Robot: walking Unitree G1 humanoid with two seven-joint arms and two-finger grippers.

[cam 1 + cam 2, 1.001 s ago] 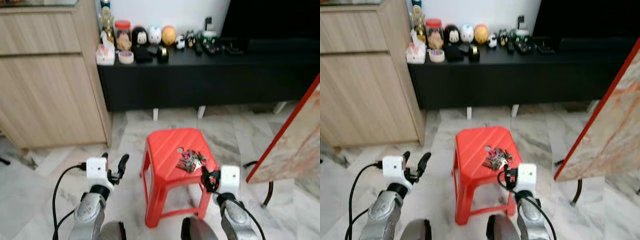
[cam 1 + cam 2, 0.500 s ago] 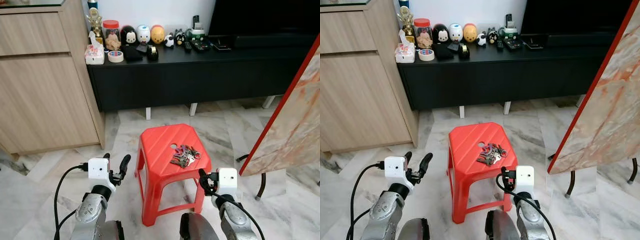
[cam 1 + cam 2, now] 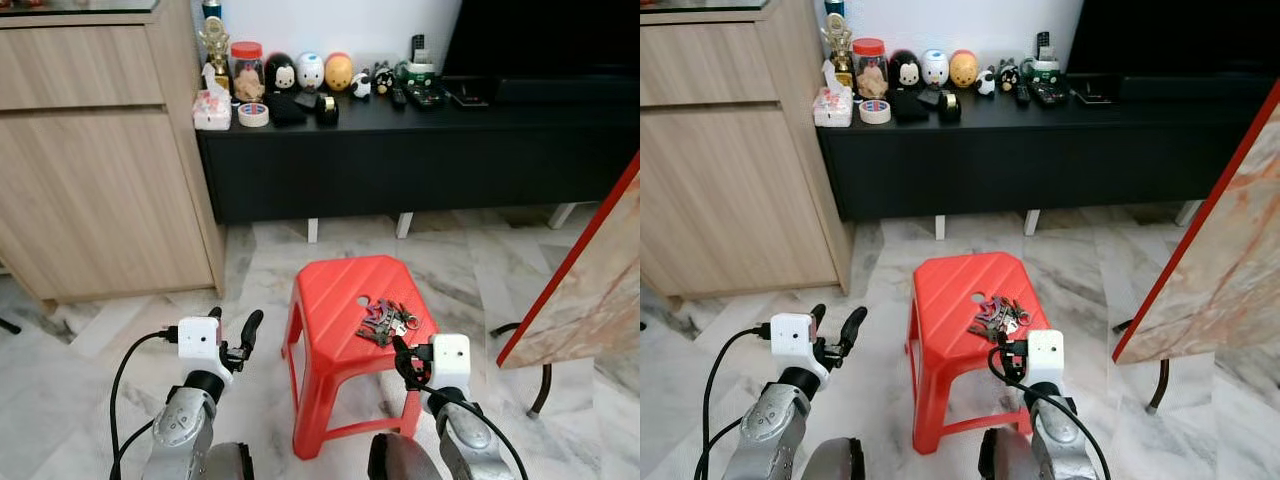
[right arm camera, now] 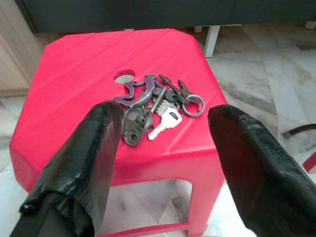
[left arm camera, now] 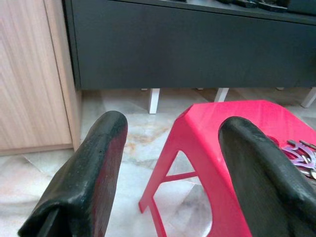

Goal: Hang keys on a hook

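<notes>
Spreading wide, right gripper fingers empty, hovering just short of key bunch. Lying on red plastic stool top, toward its 4 o'clock corner, beside the round hole. Gaping likewise, left gripper at stool's 9 o'clock, above marble floor. Beyond at 12 o'clock, black TV console lined with figurines; wooden cabinet at 10.

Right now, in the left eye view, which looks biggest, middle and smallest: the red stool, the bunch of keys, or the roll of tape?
1. Red stool
2. Bunch of keys
3. Roll of tape, though it sits farther back, so that's unsure.
</notes>
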